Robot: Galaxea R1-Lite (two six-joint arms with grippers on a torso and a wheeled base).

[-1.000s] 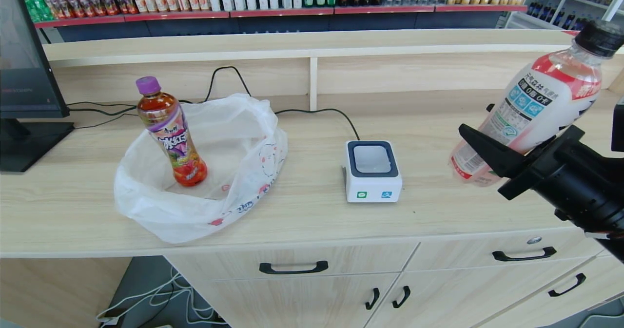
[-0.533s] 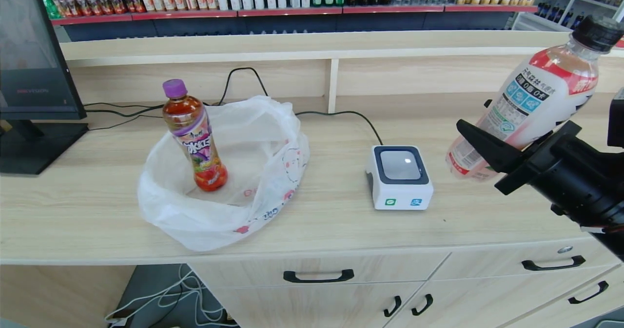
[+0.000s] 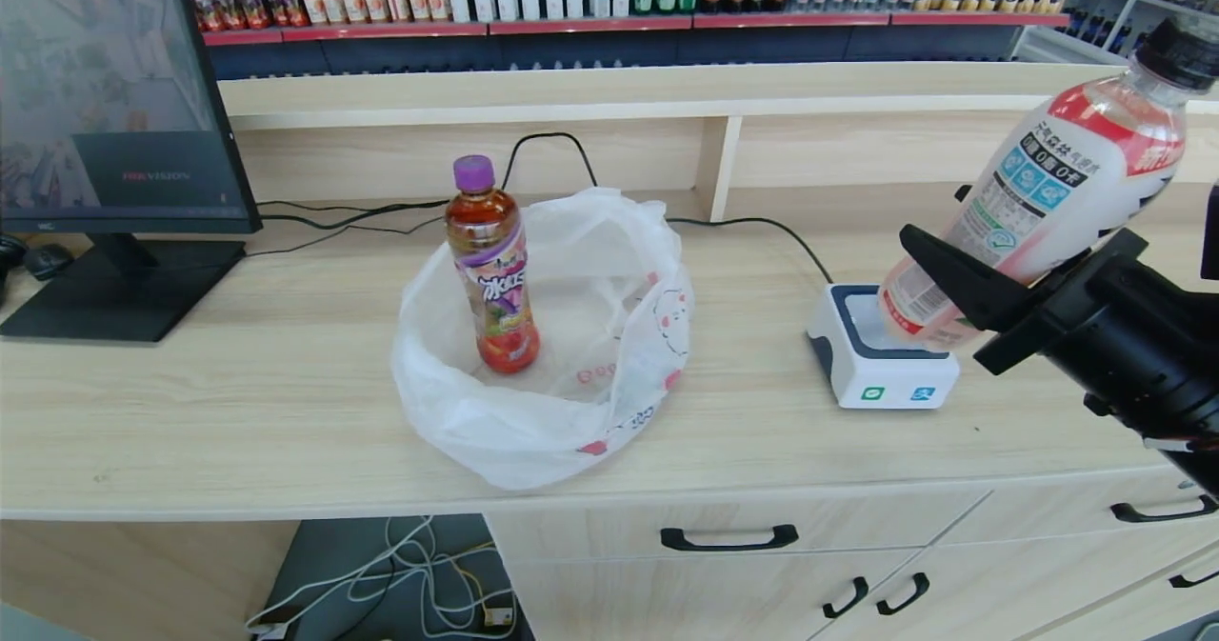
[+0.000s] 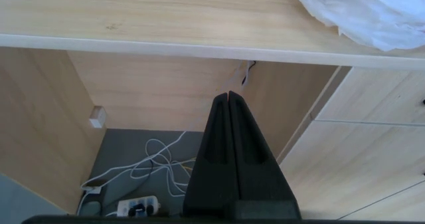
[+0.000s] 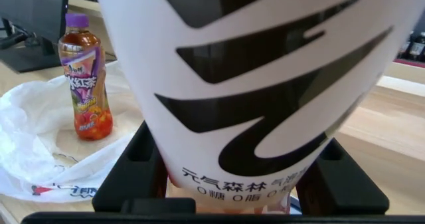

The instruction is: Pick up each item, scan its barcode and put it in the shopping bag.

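Bottle point(image 3: 1048, 193) clamped tilted in right gripper point(image 3: 938, 241), base over scanner point(image 3: 886, 374). Left wrist view: left gripper point(image 4: 229, 101) pressed closed, empty, below counter point(image 4: 133, 18) edge near shopping bag point(image 4: 372, 14).

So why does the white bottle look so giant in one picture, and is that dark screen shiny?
Right wrist view: the white bottle sits in the right pincer right by the camera, so it looms huge; head view: from farther off it looks ordinary beside the tea bottle in the bag, and the dark screen there carries pale reflections.
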